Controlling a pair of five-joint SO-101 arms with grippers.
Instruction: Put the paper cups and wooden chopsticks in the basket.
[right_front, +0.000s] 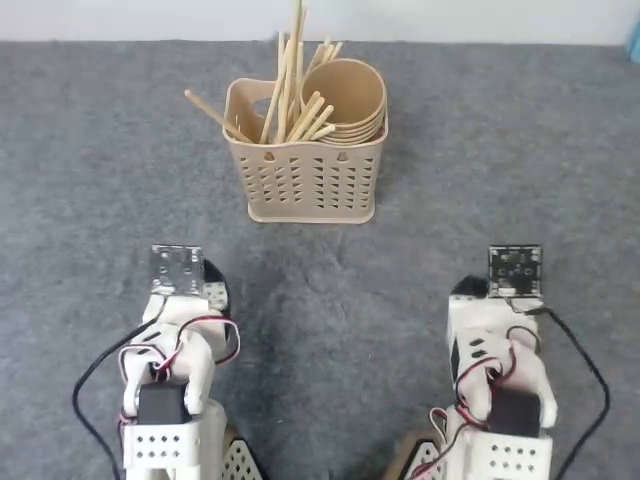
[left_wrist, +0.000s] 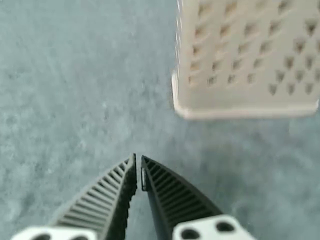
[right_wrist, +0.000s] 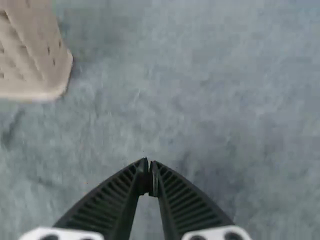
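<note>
Left hand (left_wrist: 138, 171) and right hand (right_wrist: 149, 173) were both closed and empty, while the flimsy paper cups (right_front: 350, 95) (I'd grip the rim gently) and stiff wooden chopsticks (right_front: 288, 75) already sat in the basket (right_front: 310, 182), upper centre.

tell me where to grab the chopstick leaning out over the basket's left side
Probably its bare outer end: the chopstick slants out past the left rim of the basket, clear of the other sticks and the cups. Come from above on the left, with the jaws set across the stick.
</note>
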